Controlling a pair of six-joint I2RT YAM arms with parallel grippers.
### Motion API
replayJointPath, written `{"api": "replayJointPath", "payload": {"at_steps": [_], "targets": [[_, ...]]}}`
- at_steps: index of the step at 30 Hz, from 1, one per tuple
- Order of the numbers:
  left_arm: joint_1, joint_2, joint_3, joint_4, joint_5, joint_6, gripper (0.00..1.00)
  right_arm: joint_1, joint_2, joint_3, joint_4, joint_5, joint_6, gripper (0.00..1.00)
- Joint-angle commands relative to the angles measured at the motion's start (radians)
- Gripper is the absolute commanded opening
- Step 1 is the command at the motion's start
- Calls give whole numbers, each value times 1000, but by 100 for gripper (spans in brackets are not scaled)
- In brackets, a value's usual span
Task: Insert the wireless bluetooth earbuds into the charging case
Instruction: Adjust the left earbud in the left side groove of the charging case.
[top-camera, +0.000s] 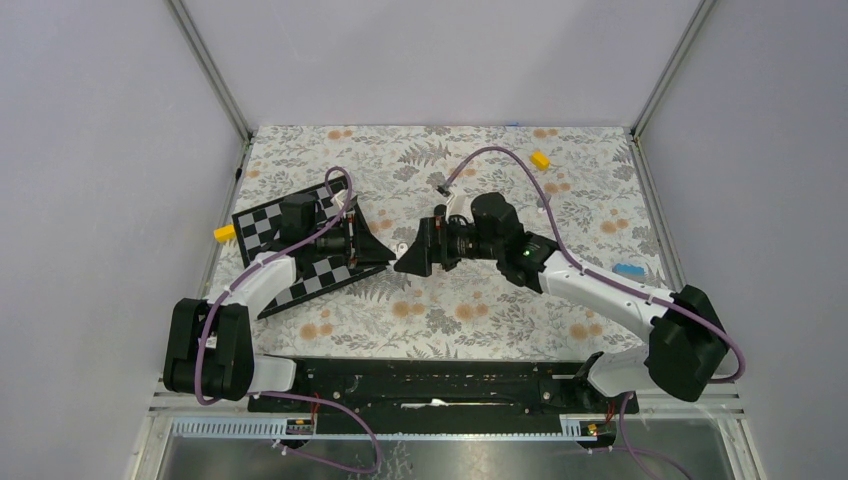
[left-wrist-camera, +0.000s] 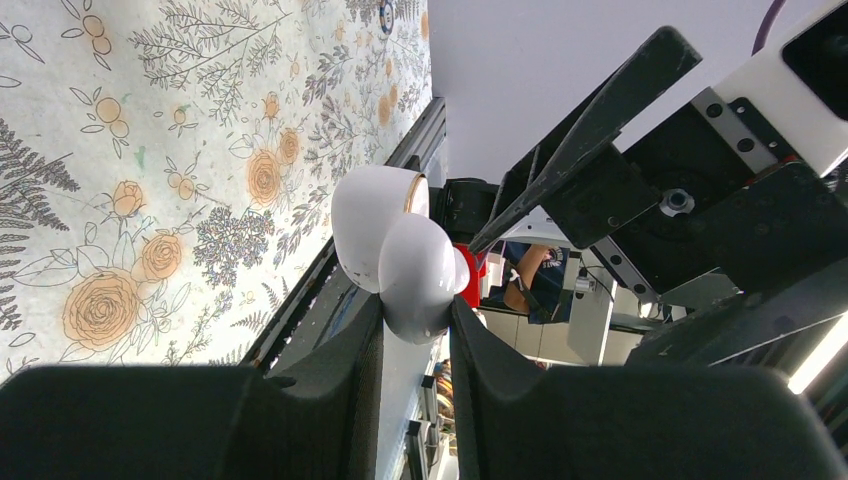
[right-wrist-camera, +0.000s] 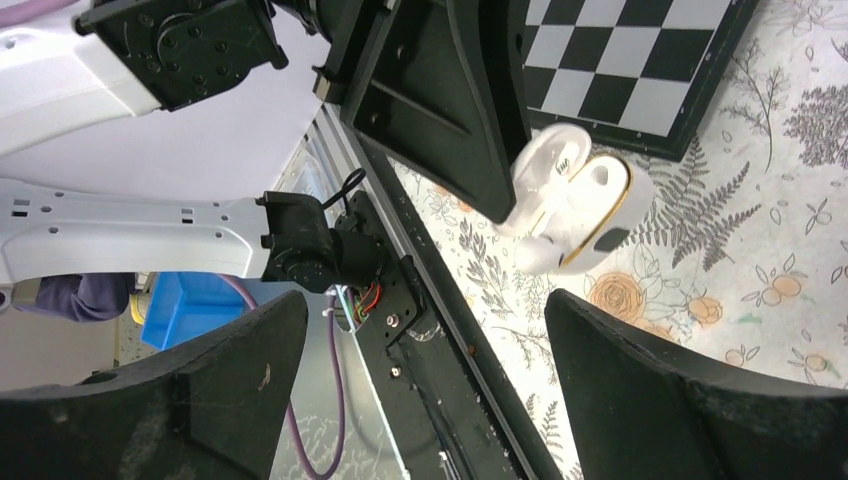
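Note:
The white charging case has a gold rim and hangs above the flowered cloth with its lid open. My left gripper is shut on its lid. In the right wrist view the open case shows its two halves. A white shape with dark marks sits in one half; I cannot tell whether it is an earbud. No loose earbuds show. My right gripper is open and empty, a short way in front of the case. From above, the case is a small white spot between both grippers.
A black-and-white checkerboard lies under the left arm. Yellow blocks sit at the back right and the left edge. A blue object lies to the right. The black base rail runs along the near edge.

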Motion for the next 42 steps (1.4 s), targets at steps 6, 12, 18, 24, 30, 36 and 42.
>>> {"api": "replayJointPath", "payload": {"at_steps": [6,12,18,24,30,36,42], "targets": [[3,-13,35,24,18,17,0,13,-29,-30,8,-27,32,95],[3,-11,40,24,20,17,0,26,13,18,23,-43,27,96],[3,-11,41,22,21,18,0,26,46,43,42,-56,30,96],[3,-13,36,22,21,19,0,26,60,69,44,-56,25,96],[3,-15,36,22,23,19,0,25,80,89,41,-48,10,95],[3,-20,33,22,24,20,0,26,88,101,32,-36,0,96],[3,-21,31,22,23,20,0,26,90,114,4,12,-18,96]]}}
